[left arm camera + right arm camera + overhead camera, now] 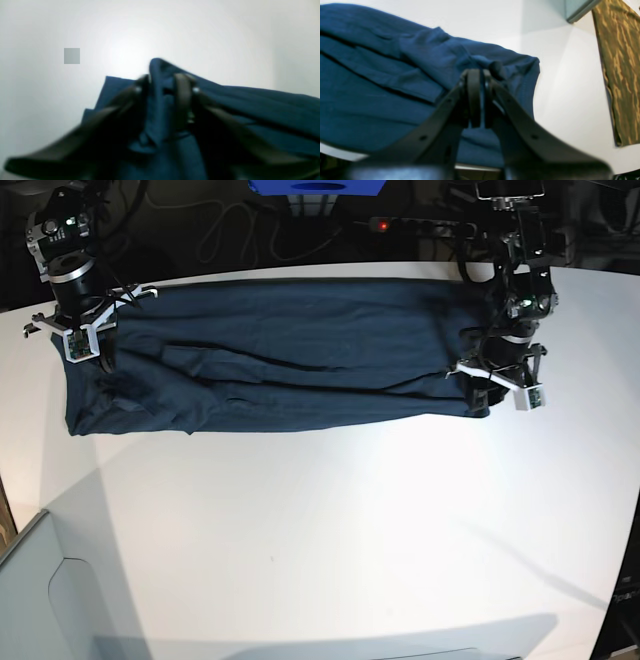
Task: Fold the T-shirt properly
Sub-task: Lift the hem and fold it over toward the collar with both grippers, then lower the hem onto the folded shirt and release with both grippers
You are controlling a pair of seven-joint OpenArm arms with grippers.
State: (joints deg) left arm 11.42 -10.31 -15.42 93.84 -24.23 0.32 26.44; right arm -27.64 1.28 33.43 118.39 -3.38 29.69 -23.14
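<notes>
The dark navy T-shirt point(300, 360) lies as a long folded band across the far part of the white table point(350, 530). My left gripper point(480, 385) is at its end on the right of the base view. In the left wrist view its fingers point(183, 95) stand apart, so the left gripper point(162, 86) is open, with a raised ridge of the T-shirt point(250, 105) between them. My right gripper point(100, 355) is at the opposite end. In the right wrist view the right gripper point(482, 75) is shut and empty above the T-shirt point(382, 75) near its edge.
A camouflage-patterned cloth point(617, 75) hangs past the table on the right of the right wrist view, under a grey box corner point(577, 8). A blue box point(318, 186) and a power strip point(400, 225) sit behind the table. A grey panel point(40, 590) stands at the front left.
</notes>
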